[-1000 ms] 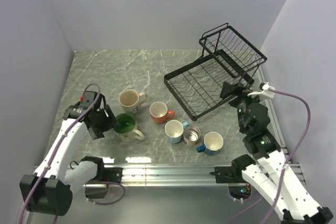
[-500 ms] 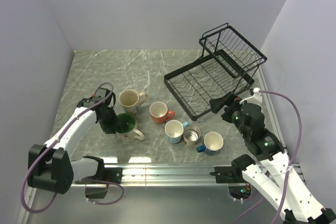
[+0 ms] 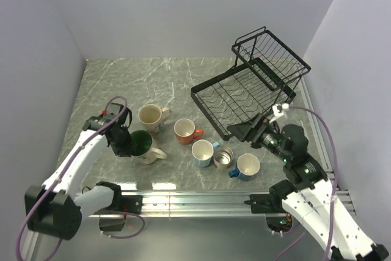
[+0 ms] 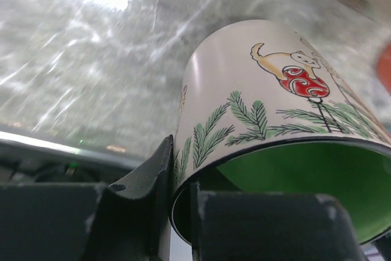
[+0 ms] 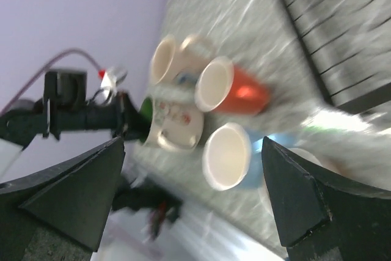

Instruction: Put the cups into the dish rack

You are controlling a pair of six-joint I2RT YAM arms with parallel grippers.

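We saw the left gripper [image 3: 124, 142] [image 4: 180, 181] clenched on the rim of the green-lined mug [image 3: 145, 143] [image 4: 275, 108], one finger inside and one outside, near the front edge of the desk [image 3: 116, 84] at 7 o'clock. We could not tell whether the mug was off the desk. The floral mug [image 3: 150, 115] stood just beside it at 12 o'clock, and the orange mug [image 3: 183, 130] was near at 2 o'clock. A blue mug [image 3: 202, 152], the steel cup [image 3: 223, 158] and a second blue mug [image 3: 248, 165] crowded together in a row along the front edge at 5 o'clock. The dish rack [image 3: 238, 96] filled the 2 o'clock corner. The right gripper [image 3: 239, 130] [image 5: 193, 151] hung released, fingers wide apart, at the rack's near edge. The widest bare stretch of desk ran from 10 to 12 o'clock, between the left wall and the rack.
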